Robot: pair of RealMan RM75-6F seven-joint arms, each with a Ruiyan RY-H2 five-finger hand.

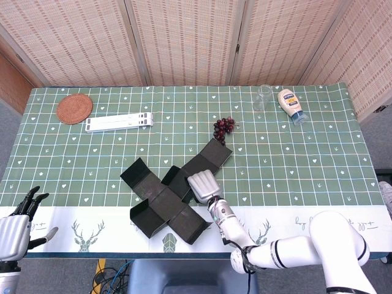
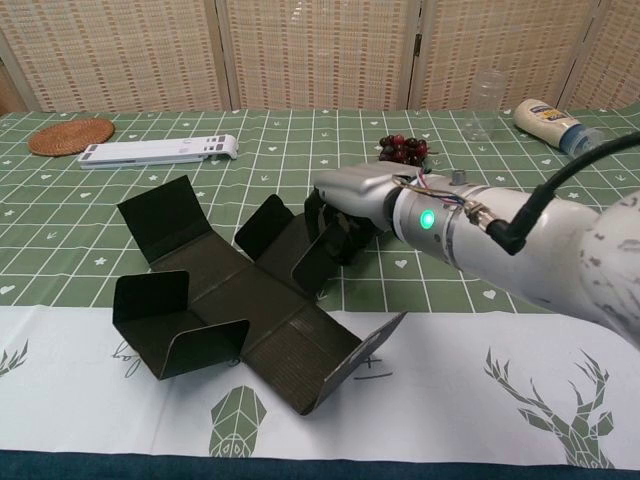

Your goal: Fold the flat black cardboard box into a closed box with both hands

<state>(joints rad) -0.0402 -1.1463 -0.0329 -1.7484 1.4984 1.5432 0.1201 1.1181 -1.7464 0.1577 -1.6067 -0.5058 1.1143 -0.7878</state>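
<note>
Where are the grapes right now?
The grapes lie mid-table in the head view, just beyond the black box's far flap, left of the glass.

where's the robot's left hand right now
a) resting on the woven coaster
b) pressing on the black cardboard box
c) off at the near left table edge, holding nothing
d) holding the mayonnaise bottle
c: in the head view the left hand sits by the near left corner of the table with fingers spread and empty, well apart from the black cardboard box, which only the right hand is touching.
</note>
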